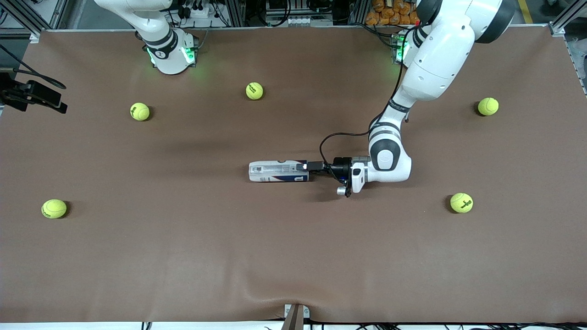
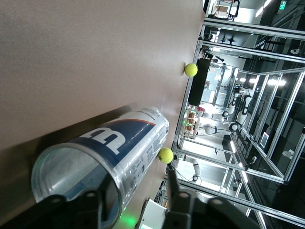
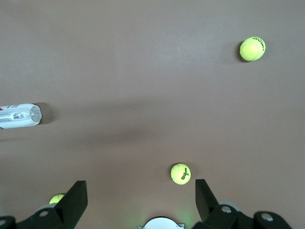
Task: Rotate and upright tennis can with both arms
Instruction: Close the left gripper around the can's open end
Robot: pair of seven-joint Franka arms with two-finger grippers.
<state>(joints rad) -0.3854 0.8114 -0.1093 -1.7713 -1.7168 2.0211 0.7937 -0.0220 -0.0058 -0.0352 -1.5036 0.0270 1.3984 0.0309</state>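
Observation:
The tennis can (image 1: 277, 171) lies on its side near the table's middle, a clear tube with a white and dark blue label. Its open end points toward the left arm's end. My left gripper (image 1: 306, 167) is low at that open end. In the left wrist view the can (image 2: 109, 152) fills the foreground. The left gripper (image 2: 131, 191) is open there, with one finger (image 2: 88, 202) seen through the can's mouth and the other finger (image 2: 171, 183) outside its wall. My right gripper (image 3: 140, 188) is open and empty, high over the table. The can's closed end (image 3: 19, 116) shows in its view.
Several yellow-green tennis balls lie scattered on the brown table: one (image 1: 254, 90) and another (image 1: 140, 111) toward the robots' bases, one (image 1: 488, 106) and one (image 1: 461, 202) at the left arm's end, one (image 1: 54, 208) at the right arm's end.

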